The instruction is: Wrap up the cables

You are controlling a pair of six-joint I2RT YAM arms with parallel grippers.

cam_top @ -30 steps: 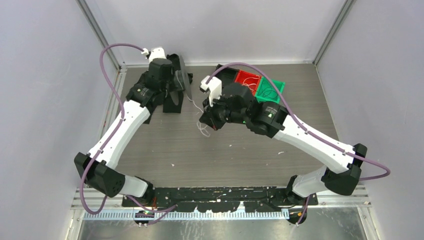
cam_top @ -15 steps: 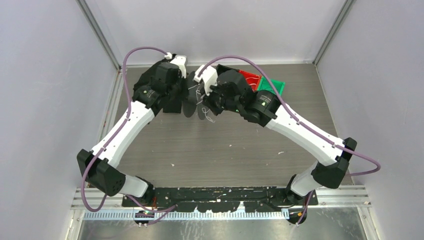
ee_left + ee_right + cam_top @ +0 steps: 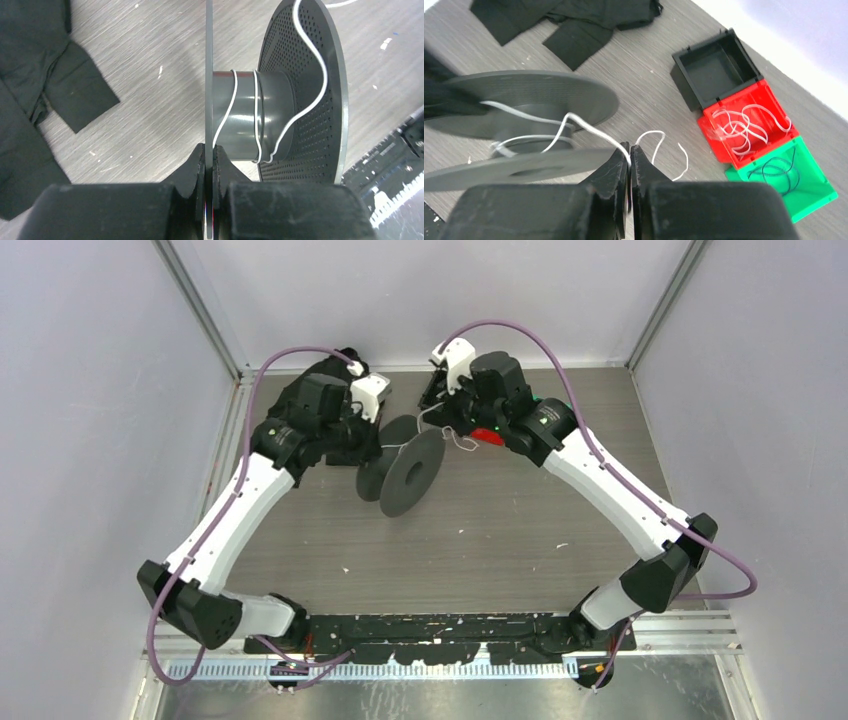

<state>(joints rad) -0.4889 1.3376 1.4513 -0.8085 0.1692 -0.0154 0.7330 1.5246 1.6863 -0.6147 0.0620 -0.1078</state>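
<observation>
- Clamped shut on flange of spool with left pincer
- Pinched cable tight in right pincer, just beside spool; few turns round hub
- Judged light, limp, springy: take hold close to spool, keep taut

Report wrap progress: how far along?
Done: a few turns of white cable sit on the spool hub. In hand: left gripper clamps the spool flange, right gripper pinches the cable, tail loose. Left: that tail, plus more cables in the red bin.

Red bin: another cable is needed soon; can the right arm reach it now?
Probably yes: the red bin lies open close beyond the right gripper, though its jaws are shut on a cable.
</observation>
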